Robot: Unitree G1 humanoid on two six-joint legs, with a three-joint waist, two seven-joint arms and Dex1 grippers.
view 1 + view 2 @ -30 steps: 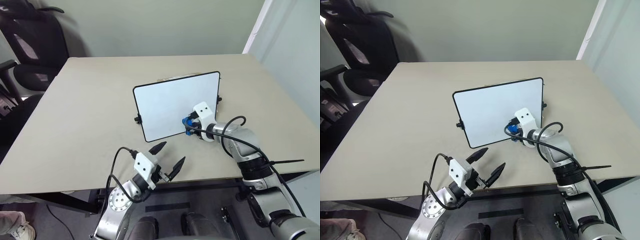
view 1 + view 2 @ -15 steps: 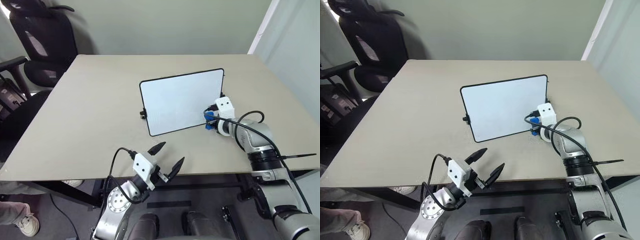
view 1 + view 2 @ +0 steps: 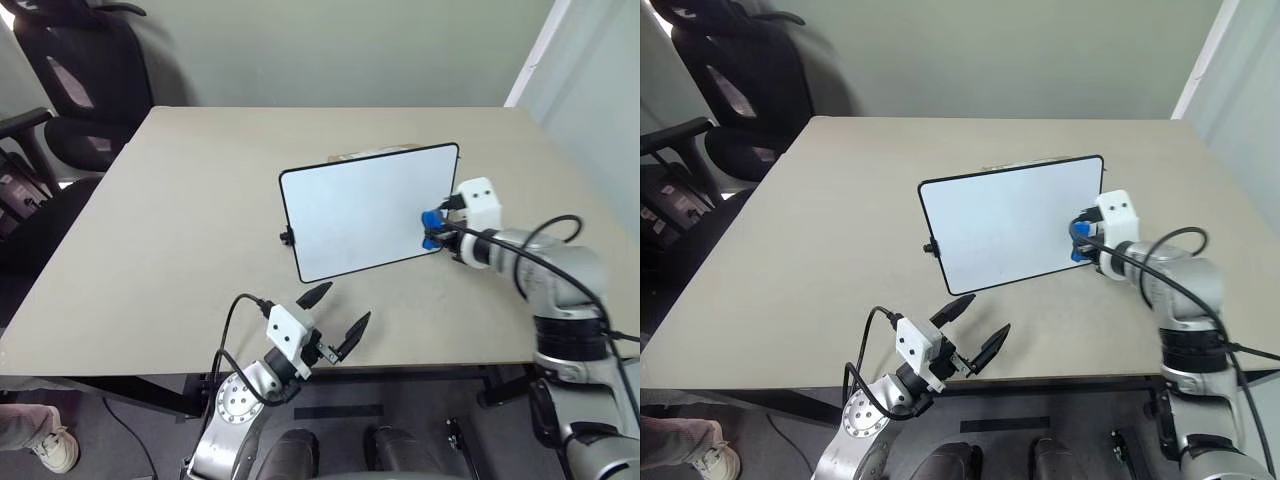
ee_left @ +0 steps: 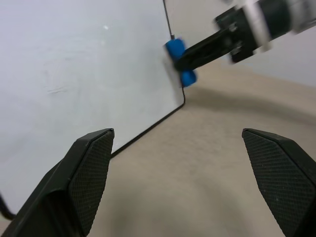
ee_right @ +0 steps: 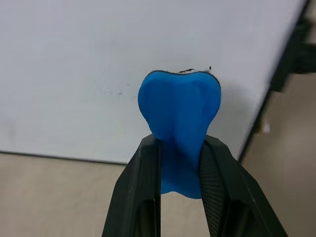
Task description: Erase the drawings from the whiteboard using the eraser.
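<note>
You are mid-wipe; your right gripper [image 5: 180, 163] has its fingers clamped on the small bright blue block eraser [image 5: 178, 116], pressed against the black-framed white whiteboard [image 3: 360, 215] standing on the beige worktop [image 3: 180, 200], near its right edge; your left gripper [image 3: 336, 318] hangs with fingers spread, holding nothing; next, I judge, sweep toward the faint marks [image 5: 111, 92] beside the eraser.

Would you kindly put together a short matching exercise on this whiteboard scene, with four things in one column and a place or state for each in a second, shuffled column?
Things:
1. eraser
2. left gripper
3. whiteboard
4. office chair

Places or states:
A. stands propped up on the table
B. open, holding nothing, at the table's near edge
C. pinched between the black fingers of the right gripper, against the board's right edge
D. beyond the table's far left corner

Pairs: 1-C, 2-B, 3-A, 4-D
</note>
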